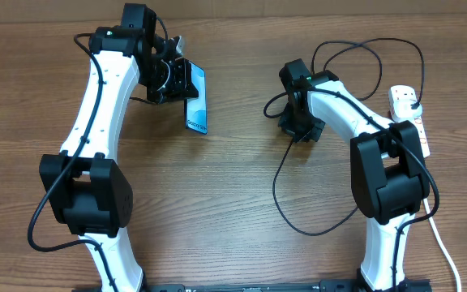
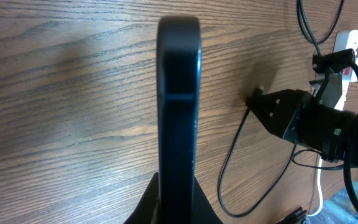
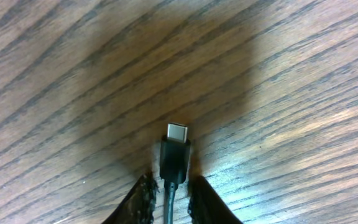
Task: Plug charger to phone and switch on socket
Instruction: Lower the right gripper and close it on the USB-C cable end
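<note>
Black charger tip (image 3: 176, 149), pinched between right fingers (image 3: 143, 198)

- Bare table (image 1: 217, 203) is lying open between the two arms, giving a wide lane up the middle.
- The phone (image 1: 195, 99), tilted in the left gripper (image 1: 173, 77), is facing the right gripper (image 1: 298, 122) across clear wood.
- The charger (image 1: 274, 188) is looping over the table beside the right arm (image 1: 387, 174) and again behind it, lying in the way of low passes.
- That arm is overhanging the socket (image 1: 422, 134); its white cord (image 1: 441, 240) is trailing along the right edge.
- Ahead of the connector tip (image 3: 176, 134), only bare wood is showing.
</note>
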### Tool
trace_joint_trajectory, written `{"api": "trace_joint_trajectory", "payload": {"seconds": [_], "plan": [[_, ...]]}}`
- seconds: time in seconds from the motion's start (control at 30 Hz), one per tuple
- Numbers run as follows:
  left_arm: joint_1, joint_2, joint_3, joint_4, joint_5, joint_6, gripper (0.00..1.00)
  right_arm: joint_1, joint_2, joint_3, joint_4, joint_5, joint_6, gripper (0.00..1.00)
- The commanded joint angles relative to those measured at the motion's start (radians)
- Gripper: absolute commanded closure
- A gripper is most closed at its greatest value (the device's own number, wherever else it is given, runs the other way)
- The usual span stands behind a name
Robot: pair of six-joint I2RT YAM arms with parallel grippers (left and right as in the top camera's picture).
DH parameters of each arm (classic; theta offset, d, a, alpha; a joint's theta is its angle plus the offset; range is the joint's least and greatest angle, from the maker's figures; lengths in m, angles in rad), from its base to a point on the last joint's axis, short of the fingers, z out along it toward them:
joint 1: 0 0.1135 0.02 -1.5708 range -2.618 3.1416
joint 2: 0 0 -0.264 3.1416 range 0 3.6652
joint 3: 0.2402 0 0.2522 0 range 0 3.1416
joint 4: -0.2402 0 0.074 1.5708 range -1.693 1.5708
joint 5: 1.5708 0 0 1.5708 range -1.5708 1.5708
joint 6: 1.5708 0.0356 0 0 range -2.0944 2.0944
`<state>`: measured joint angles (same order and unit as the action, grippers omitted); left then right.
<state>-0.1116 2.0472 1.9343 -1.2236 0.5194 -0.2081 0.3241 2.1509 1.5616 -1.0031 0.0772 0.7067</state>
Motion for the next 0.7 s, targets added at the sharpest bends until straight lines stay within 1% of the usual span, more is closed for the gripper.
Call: {"api": "trace_joint_trajectory", "payload": {"seconds": [0.0, 0.23, 0.37, 0.57, 0.67], "plan": [[-0.006, -0.013, 0.011, 0.001, 0.031, -0.010, 0.96, 0.000, 0.019, -0.005, 0.006, 0.008, 0.004, 0.82], [-0.006, -0.013, 0.011, 0.001, 0.031, -0.010, 0.96, 0.000, 0.019, -0.005, -0.001, -0.007, 0.000, 0.82], [-0.006, -0.013, 0.011, 0.001, 0.031, -0.010, 0.96, 0.000, 0.019, -0.005, -0.001, -0.011, 0.001, 0.87], [-0.006, -0.013, 0.011, 0.001, 0.032, -0.010, 0.96, 0.000, 0.019, -0.005, 0.003, -0.011, 0.001, 0.87], [-0.006, -0.013, 0.011, 0.001, 0.032, -0.010, 0.96, 0.000, 0.019, -0.005, 0.003, -0.011, 0.000, 0.90]]}}
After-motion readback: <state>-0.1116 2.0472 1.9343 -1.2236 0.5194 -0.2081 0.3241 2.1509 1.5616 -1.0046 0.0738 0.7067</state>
